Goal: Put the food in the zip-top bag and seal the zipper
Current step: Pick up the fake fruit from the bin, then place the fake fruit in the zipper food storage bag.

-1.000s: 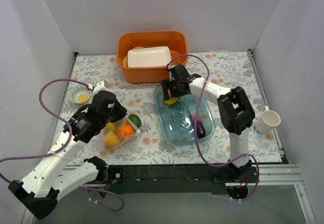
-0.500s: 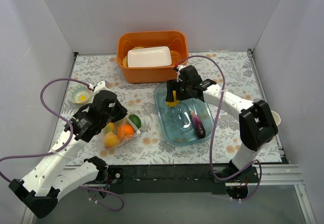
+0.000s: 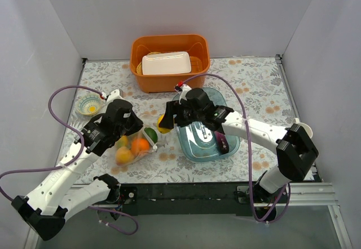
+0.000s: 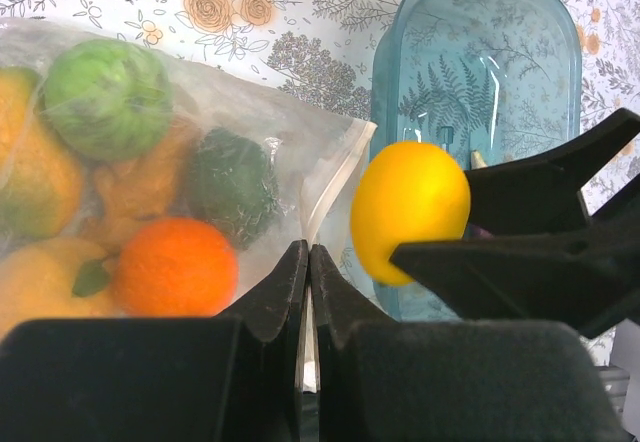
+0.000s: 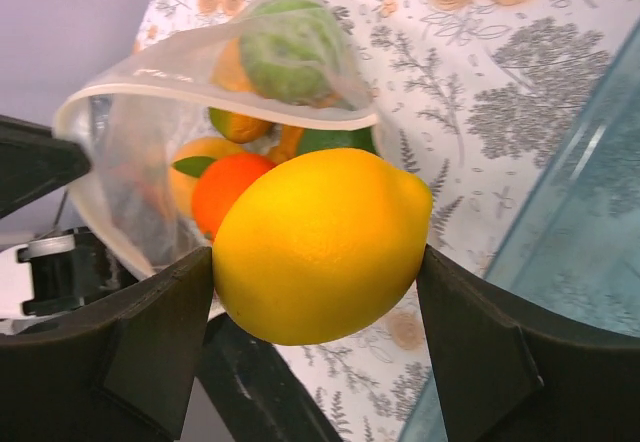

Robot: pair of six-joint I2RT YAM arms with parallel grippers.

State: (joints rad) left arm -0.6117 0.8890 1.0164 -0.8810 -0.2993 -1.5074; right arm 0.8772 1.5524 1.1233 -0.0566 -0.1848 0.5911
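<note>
The zip-top bag (image 3: 131, 146) lies left of centre with orange, yellow and green food inside. My left gripper (image 4: 308, 248) is shut on the bag's mouth edge, with the whitish zipper (image 4: 331, 184) running up from its jaws. My right gripper (image 5: 315, 262) is shut on a yellow lemon (image 5: 320, 237). It holds the lemon (image 3: 163, 123) just right of the bag's open mouth (image 5: 215, 112). A purple eggplant (image 3: 221, 142) lies in the blue tray (image 3: 197, 146).
An orange basin (image 3: 136, 54) with a white tray (image 3: 165, 63) in it stands at the back. A small patterned bowl (image 3: 89, 107) sits at the far left and a white cup (image 3: 300, 132) at the right edge. Grey walls close in three sides.
My right gripper has carried the lemon left, from over the blue tray to the bag's mouth. The left gripper has kept its hold on the bag's edge.
</note>
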